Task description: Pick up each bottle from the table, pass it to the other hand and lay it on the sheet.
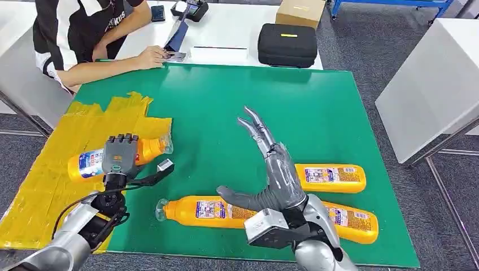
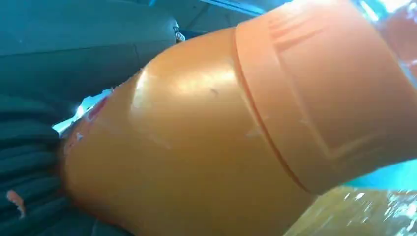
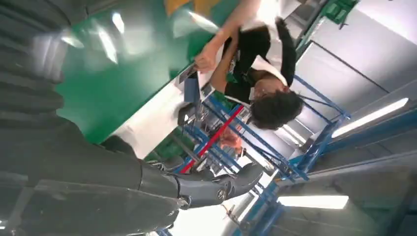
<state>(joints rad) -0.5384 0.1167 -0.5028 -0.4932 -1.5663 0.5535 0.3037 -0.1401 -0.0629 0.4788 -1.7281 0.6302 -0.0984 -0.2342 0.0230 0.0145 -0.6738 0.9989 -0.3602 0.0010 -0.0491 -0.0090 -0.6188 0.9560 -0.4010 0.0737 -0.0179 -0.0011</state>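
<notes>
An orange bottle (image 1: 85,164) is held above the yellow sheet (image 1: 51,186) at the left of the green mat (image 1: 226,107). My left hand (image 1: 120,158) grips it, fingers draped over its middle and thumb stretched below its neck; the bottle (image 2: 236,128) sits tight against the palm in the left wrist view. My right hand (image 1: 271,169) hovers open over the mat's near middle, fingers spread and pointing away, thumb (image 3: 216,187) held out. On the mat lie three more orange bottles: one (image 1: 197,210) just left of that hand, and two right of it (image 1: 330,178), (image 1: 353,223).
A person (image 1: 85,34) sits at the far left corner with a hand (image 1: 149,56) at the mat's edge. A black case (image 1: 287,44) and a cardboard box (image 1: 299,11) stand behind the mat. A white table (image 1: 435,79) stands at the right.
</notes>
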